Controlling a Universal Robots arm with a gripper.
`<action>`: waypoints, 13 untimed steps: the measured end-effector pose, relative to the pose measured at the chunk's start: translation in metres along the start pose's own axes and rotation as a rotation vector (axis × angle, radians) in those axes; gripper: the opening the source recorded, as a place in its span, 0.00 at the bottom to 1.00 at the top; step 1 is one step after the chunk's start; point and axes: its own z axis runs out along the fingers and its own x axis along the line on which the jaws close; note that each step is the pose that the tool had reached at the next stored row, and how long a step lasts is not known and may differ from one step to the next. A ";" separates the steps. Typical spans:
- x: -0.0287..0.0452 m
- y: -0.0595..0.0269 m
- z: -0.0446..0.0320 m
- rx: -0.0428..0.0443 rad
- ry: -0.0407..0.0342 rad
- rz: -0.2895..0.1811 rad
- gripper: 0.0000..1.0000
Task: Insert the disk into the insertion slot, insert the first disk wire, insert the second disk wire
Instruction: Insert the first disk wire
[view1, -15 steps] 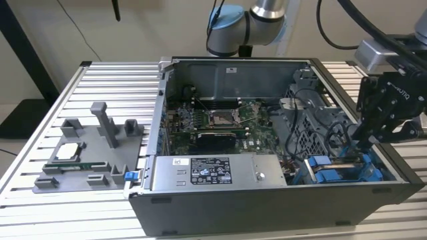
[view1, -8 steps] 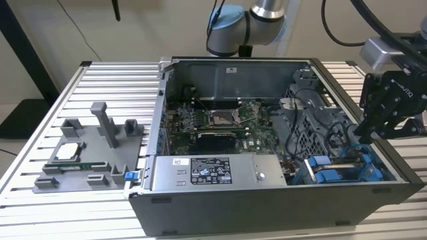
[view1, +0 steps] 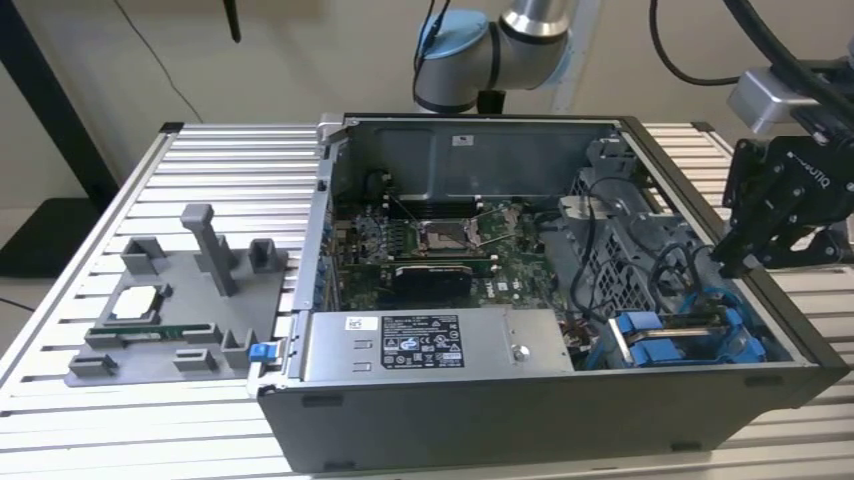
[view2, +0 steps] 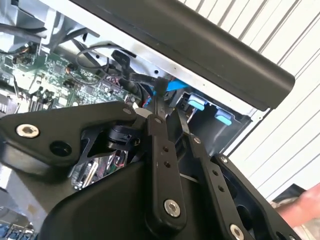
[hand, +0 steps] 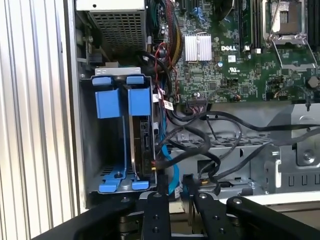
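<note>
Disk sits close by the claw, so start there. The claw hangs at the case's wall on the exterior view's right, tip pointing down at the corner with the drive bays. In both wrist views its tip is in among the wires. It is apart, not clamped on any of them.

Right at the tip runs a blue wire, curling along the end of the disk. Next to that is a tangle of black wires, looping over the grey metal of the drive cage.

Now the disk itself. It stands on edge in its blue frame, seated down inside the slot, dark side showing. A second blue frame stands just beside it in the same cage, towards the case wall.

Further out lies the green board, with a ribbed silver block and an open chip socket on it. At the near side of the case is a silver box with a black-and-white sticker.

The case rests on a ribbed metal table. A grey tray of small parts lies right beside it, towards the exterior view's left.
</note>
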 end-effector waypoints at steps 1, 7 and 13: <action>-0.0002 0.0000 -0.0025 -0.0003 -0.0030 -0.001 1.00; -0.0004 -0.0021 -0.0028 0.0002 -0.0102 -0.006 1.00; -0.0001 -0.0058 0.0032 0.0031 -0.0103 -0.015 1.00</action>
